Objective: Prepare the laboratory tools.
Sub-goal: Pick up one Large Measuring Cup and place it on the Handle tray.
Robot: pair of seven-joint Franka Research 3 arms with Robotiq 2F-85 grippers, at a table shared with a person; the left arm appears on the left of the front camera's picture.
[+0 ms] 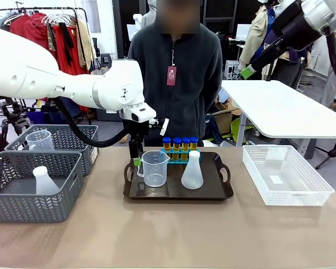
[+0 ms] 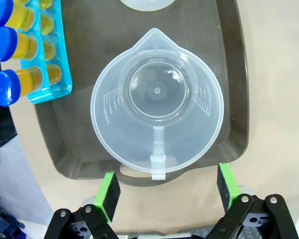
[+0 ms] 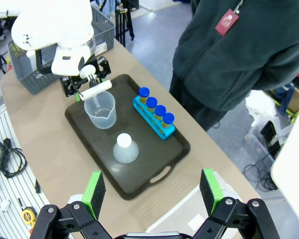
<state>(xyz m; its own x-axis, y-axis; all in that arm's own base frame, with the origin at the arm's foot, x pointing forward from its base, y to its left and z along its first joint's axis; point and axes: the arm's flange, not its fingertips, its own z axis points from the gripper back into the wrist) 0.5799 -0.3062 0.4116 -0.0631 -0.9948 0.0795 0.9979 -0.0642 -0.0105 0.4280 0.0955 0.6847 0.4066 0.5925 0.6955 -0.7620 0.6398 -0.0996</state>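
resting on dark tray point(image 1: 224, 193): beaker point(image 1: 154, 168), flask point(image 1: 192, 171), four tubes point(image 1: 180, 144); left tool point(image 2: 165, 191) spread behind beaker handle; right tool point(image 3: 152, 191) spread, raised.

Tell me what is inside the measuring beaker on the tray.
Nothing: the left wrist view looks straight down into the measuring beaker and shows its clear bottom bare, the dark tray visible through it. The open left gripper hovers by its handle.

dark tray point(image 1: 224, 193) holds measuring beaker point(image 1: 154, 168), conical flask point(image 1: 192, 171), four blue-capped tubes point(image 1: 180, 144); left gripper point(image 1: 135, 161) beside beaker.
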